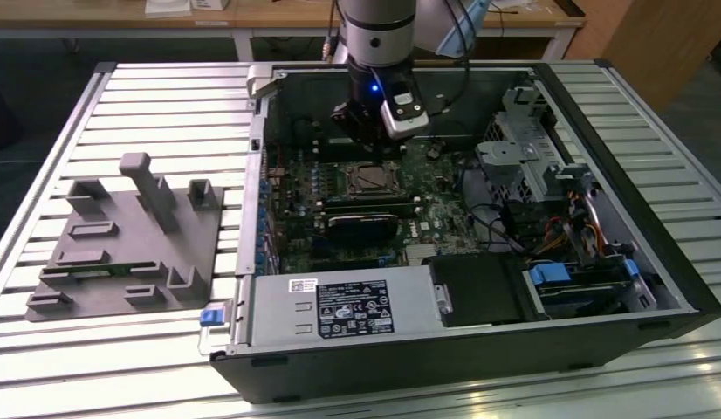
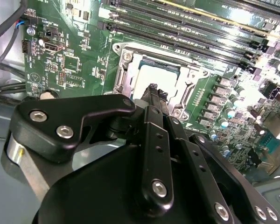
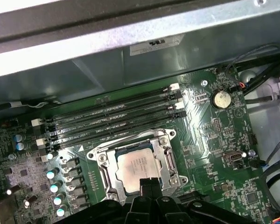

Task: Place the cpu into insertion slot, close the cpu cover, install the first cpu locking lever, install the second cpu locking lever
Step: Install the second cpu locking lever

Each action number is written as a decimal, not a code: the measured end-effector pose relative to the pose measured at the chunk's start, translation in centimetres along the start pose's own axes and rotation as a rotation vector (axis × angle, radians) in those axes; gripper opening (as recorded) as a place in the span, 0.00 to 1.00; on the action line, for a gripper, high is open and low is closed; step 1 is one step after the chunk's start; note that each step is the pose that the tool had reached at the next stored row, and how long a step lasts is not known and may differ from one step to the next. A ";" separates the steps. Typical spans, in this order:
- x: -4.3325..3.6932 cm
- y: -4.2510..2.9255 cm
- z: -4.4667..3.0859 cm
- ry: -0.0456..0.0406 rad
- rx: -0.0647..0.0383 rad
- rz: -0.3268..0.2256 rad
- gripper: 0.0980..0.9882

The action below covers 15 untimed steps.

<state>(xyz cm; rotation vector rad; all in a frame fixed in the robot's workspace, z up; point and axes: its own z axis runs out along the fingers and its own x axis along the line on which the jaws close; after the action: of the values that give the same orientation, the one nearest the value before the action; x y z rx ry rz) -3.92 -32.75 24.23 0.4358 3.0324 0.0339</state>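
Open PC case (image 1: 675, 288) on a slatted table (image 1: 162, 96), motherboard (image 3: 210, 135) facing up. The arm reaches down into the case, with the gripper (image 1: 367, 131) hovering just beyond the insertion slot (image 1: 373, 179) toward the far wall of the case in the exterior view.

In both wrist views the cpu (image 3: 139, 165) already sits in the slot — dull silver top showing through the window of the cpu cover (image 3: 170, 161), which looks to lie flat down over the chip, frame around it on all sides. Judging by that, the placing and the cover step look done; whether either locking lever is latched I cannot tell — the thin rods along the socket edges are not clear enough to read.

Gripper state: in the second wrist view the fingertips (image 2: 155, 91) are pressed together, black tips meeting with no gap visible and nothing between them. So closed and empty.

Key relation: the closed tips hang directly over the near edge of the socket frame, close above it, apart or touching I cannot say. The cpu lies just ahead of the tips, in line with the fingers. The memory slots (image 3: 112, 116) run parallel beyond the socket, well clear of the tips.

A grey parts fixture (image 1: 133, 240) sits on the table at the exterior view's left, well apart from the arm.
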 end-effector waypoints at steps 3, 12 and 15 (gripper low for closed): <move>-0.08 -0.26 -0.01 0.0000 0.000 0.000 0.01; -0.34 -1.17 -0.02 0.0000 0.000 0.000 0.01; -0.42 -1.42 -0.02 0.0000 0.000 0.000 0.01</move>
<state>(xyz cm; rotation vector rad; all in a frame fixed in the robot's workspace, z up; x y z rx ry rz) -3.92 -34.22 24.23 0.4358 3.0323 0.0339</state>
